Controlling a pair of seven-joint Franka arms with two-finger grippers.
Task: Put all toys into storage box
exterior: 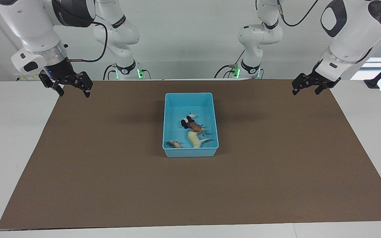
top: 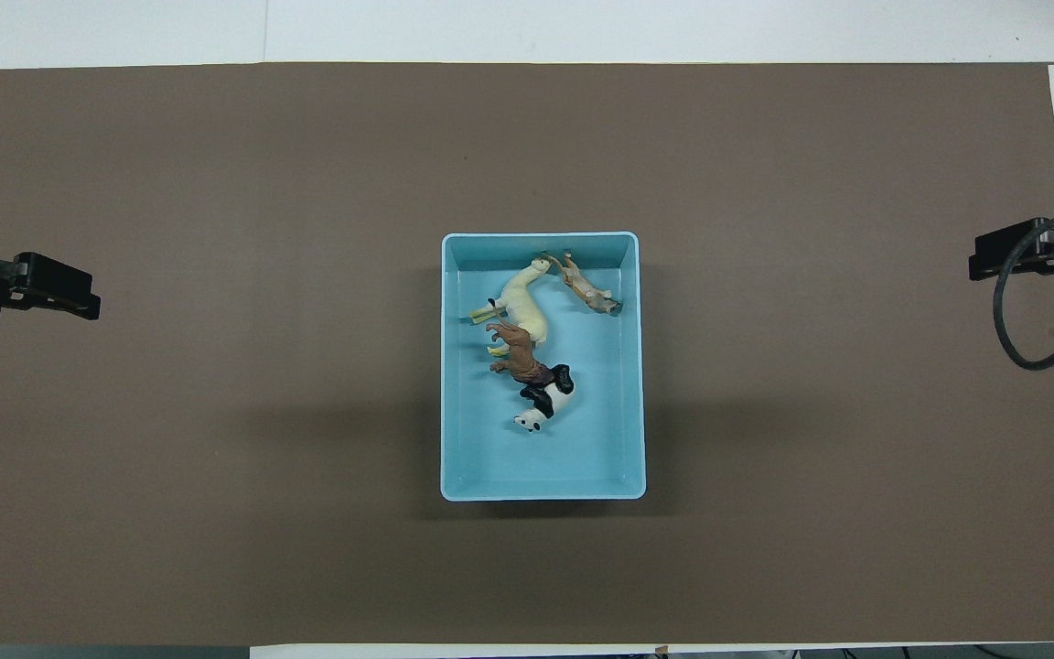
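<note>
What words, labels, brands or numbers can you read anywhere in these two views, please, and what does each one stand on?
Right arm's dark upper link: pale lettering, too blurred to read.
Storage box, the four toys in it, brown mat: no text.
Left gripper, right gripper: no text.

White table (exterior: 12,138), brown mat (exterior: 111,165), blue storage box (exterior: 169,119)
</note>
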